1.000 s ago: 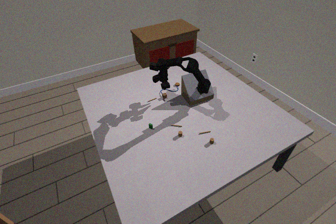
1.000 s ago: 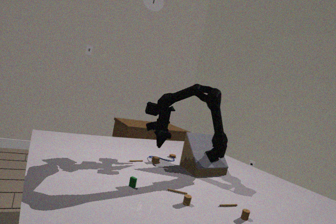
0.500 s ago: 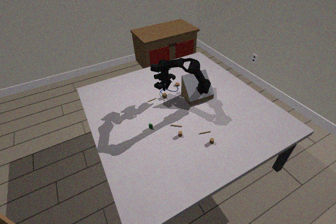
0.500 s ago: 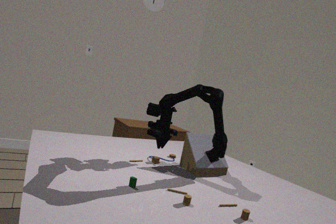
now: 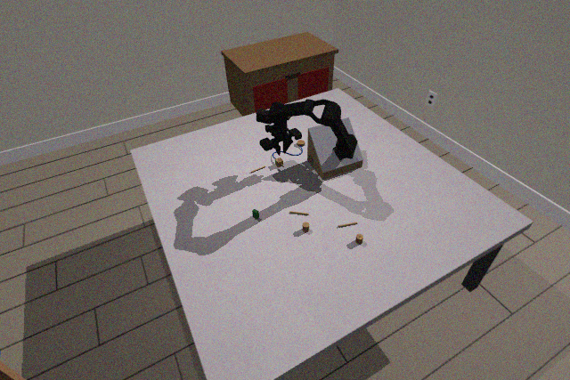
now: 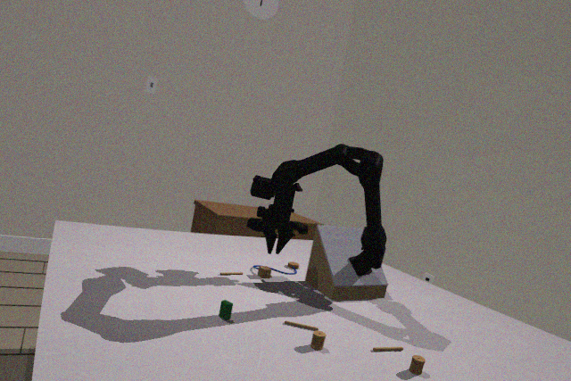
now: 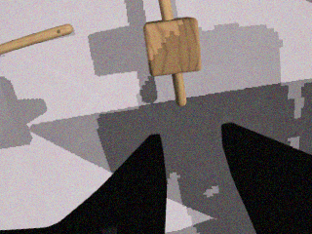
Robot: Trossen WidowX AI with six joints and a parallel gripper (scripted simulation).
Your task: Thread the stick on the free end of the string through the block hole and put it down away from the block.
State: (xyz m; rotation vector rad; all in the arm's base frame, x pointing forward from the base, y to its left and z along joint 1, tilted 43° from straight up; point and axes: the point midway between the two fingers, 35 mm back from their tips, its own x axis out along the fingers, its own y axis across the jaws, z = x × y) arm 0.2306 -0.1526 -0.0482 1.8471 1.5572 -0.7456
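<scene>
The wooden block (image 5: 279,162) (image 6: 264,272) (image 7: 173,46) sits on the table. The stick (image 7: 180,90) runs through its hole: a short end sticks out on the side nearer the fingers in the wrist view, and more shows on the far side, cut off by the frame edge. The blue string (image 5: 294,154) (image 6: 281,271) curves from the block's area to the round wooden button (image 5: 300,141) (image 6: 293,265). My gripper (image 5: 280,152) (image 6: 274,251) (image 7: 191,138) is partly open and empty, above the table, with the short stick end ahead of its fingertips in the wrist view.
A loose stick (image 5: 257,169) (image 6: 230,273) (image 7: 36,40) lies near the block. Farther off are a green piece (image 5: 256,214) (image 6: 225,310), two sticks and two wooden cylinders (image 5: 305,226) (image 5: 359,238) (image 6: 318,340) (image 6: 417,364). A grey-topped wedge (image 5: 320,136) (image 6: 338,247) stands beneath the arm.
</scene>
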